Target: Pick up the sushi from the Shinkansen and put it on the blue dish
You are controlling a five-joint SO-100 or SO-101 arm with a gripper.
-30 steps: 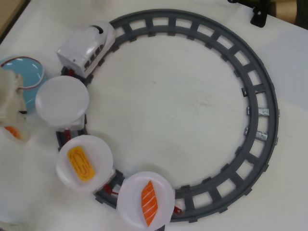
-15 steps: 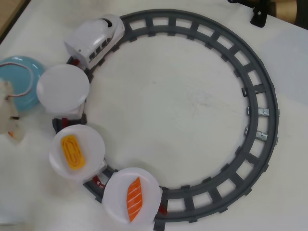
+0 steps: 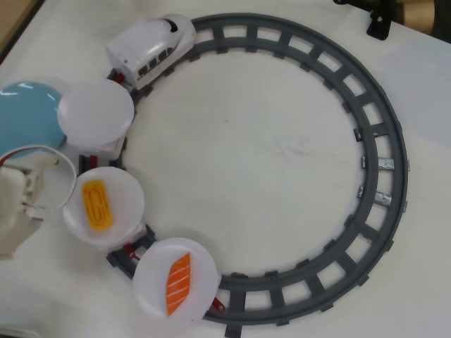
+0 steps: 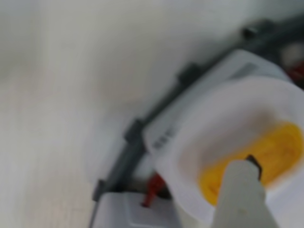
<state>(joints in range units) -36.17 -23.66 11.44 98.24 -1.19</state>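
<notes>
Glossy plastic blue dish (image 3: 25, 116); matt grey plastic track (image 3: 384, 141).

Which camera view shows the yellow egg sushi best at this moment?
The overhead view: the yellow egg sushi lies whole and sharp on its white plate. The wrist view shows it only as a blurred yellow patch, partly hidden behind a claw finger.

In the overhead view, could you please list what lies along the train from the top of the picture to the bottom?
Shinkansen → empty white plate → white plate with the yellow egg sushi → white plate with the salmon sushi.
</notes>
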